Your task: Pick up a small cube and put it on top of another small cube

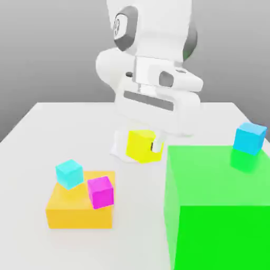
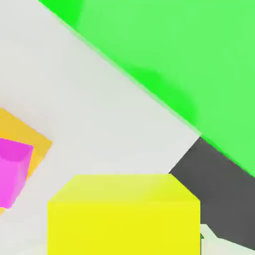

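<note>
- Fingers closed on the yellow cube, near centre in the exterior view.
- Clock directions from that cube, exterior view:
- Green block: 4 o'clock, large.
- Blue cube: 3 o'clock, seen at the green block's far corner.
- Orange block: 8 o'clock, on tabletop; tilted cyan and magenta cubes overlap it in view.

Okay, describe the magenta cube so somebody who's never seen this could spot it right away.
Find the big green block at the exterior view's right, then the low orange block at the left. Of the two small cubes there, the magenta cube is nearer the green block; its neighbour is cyan.
</note>
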Action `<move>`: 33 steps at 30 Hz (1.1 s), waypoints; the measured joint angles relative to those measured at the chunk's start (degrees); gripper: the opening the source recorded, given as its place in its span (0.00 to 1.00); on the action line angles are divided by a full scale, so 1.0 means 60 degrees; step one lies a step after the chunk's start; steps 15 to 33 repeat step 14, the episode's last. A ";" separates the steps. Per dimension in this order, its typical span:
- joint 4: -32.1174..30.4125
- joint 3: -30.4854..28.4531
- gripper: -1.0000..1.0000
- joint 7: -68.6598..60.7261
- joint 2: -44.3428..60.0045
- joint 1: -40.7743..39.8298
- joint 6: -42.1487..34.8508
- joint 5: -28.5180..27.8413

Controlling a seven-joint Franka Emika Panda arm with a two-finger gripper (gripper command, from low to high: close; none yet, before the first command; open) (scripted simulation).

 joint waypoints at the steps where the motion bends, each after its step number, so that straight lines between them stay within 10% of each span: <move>1: -0.0098 -0.0319 0.00 -0.0373 -0.0117 -0.0162 -0.0124 0.0019; 11: -0.1034 -0.2563 0.00 -0.2288 0.1698 0.0276 0.1576 0.1130; 12: -0.1078 -0.2643 1.00 -0.2342 0.1905 0.0333 0.1819 0.1188; 33: -0.1078 -0.2643 1.00 -0.2342 0.1905 0.0333 0.1818 0.1188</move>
